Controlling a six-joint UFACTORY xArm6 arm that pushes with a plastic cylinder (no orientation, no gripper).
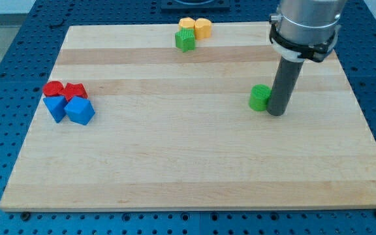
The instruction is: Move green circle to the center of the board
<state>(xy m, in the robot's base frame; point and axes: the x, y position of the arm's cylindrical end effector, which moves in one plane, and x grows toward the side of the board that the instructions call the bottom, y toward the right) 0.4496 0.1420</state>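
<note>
Camera view: green circle (260,98) touches my tip (276,113) on the view's left.

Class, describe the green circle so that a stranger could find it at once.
Start at the wooden board and go to its right half, where my tip stands. The green circle sits just left of it, alone; the other green block sits among yellow ones up top.

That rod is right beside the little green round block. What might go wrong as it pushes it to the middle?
My tip sits just to the view's right of the green circle, apparently touching it. Two risks, as I judge them:
1. The block is round, so an off-centre push may let it slip around the rod.
2. A push that runs too long could carry it past the centre toward the red and blue blocks at the view's left.
</note>
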